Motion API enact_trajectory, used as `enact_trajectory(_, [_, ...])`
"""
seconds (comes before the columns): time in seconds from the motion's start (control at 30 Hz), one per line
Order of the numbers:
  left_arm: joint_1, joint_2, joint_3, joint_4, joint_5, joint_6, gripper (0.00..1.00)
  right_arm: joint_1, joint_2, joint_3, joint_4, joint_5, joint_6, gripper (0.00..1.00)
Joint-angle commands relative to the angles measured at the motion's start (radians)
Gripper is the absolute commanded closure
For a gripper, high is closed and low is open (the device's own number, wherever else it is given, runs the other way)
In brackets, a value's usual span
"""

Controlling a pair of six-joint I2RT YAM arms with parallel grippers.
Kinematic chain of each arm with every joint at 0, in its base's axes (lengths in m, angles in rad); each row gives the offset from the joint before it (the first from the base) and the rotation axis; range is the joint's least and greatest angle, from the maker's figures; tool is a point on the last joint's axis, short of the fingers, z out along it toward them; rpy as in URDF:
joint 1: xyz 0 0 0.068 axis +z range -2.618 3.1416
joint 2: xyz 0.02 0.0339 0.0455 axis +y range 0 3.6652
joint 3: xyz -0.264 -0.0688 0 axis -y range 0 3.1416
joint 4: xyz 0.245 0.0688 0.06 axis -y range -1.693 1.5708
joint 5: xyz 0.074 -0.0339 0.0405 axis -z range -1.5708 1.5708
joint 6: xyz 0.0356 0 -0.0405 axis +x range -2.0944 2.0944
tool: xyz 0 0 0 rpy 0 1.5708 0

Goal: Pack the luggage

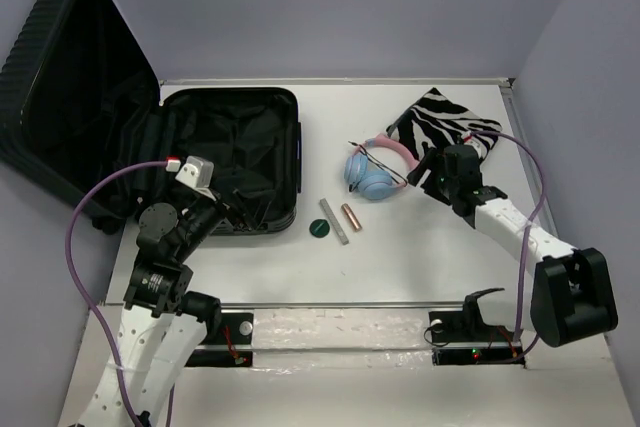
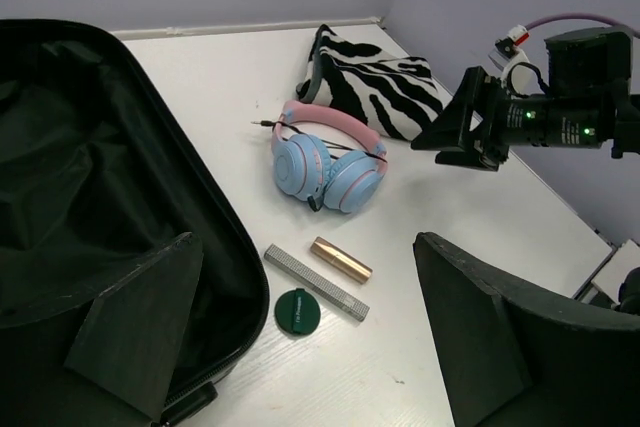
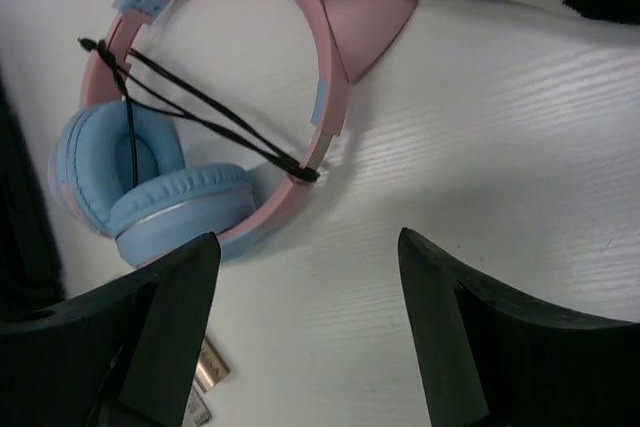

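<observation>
Top cam: luggage (image 1: 297,147) lies open on the left of the table (image 1: 420,267), lid raised at far left. L gripper (image 1: 222,211) hangs over its near rim. R gripper (image 1: 425,175) sits just right of pink-blue headphones (image 1: 372,172).
L wrist: jaws wide apart, holding nothing.
R wrist: jaws apart, empty, just near of the headband.

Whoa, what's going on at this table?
A robot is packing a black suitcase, which lies open on the left, with nothing packed in it that I can see. The right gripper hangs open just beside the pink and blue headphones, holding nothing. The left gripper is open and empty too, over the suitcase's near edge. A zebra-striped pouch, a green disc, a grey bar and a copper tube lie on the table, not yet packed.
</observation>
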Motion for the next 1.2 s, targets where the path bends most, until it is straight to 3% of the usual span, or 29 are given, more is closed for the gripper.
enact_trajectory(0.0, [-0.006, 0.006, 0.025, 0.024, 0.037, 0.024, 0.01, 0.005, 0.067, 0.051, 0.113, 0.137, 0.037, 0.23])
enact_trajectory(0.1, [-0.006, 0.006, 0.025, 0.024, 0.038, 0.024, 0.01, 0.005, 0.153, 0.100, 0.123, 0.140, 0.039, 0.24])
enact_trajectory(0.27, [-0.006, 0.004, 0.023, 0.028, 0.051, 0.029, 0.01, 0.005, 0.274, 0.159, 0.162, 0.155, 0.106, 0.33])
enact_trajectory(0.8, [-0.009, 0.011, 0.025, 0.031, 0.046, 0.030, 0.01, 0.037, 0.486, 0.199, 0.203, 0.117, 0.148, 0.45])
enact_trajectory(0.9, [-0.008, 0.009, 0.026, 0.026, 0.022, 0.026, 0.01, 0.048, 0.492, 0.202, 0.215, 0.082, 0.159, 0.63])
enact_trajectory(0.93, [-0.008, 0.011, 0.025, 0.024, 0.012, 0.023, 0.01, 0.060, 0.489, 0.202, 0.218, 0.080, 0.157, 0.75])
enact_trajectory(1.17, [-0.008, 0.009, 0.025, 0.023, -0.014, 0.009, 0.01, 0.090, 0.353, 0.167, 0.244, 0.088, 0.172, 0.93])
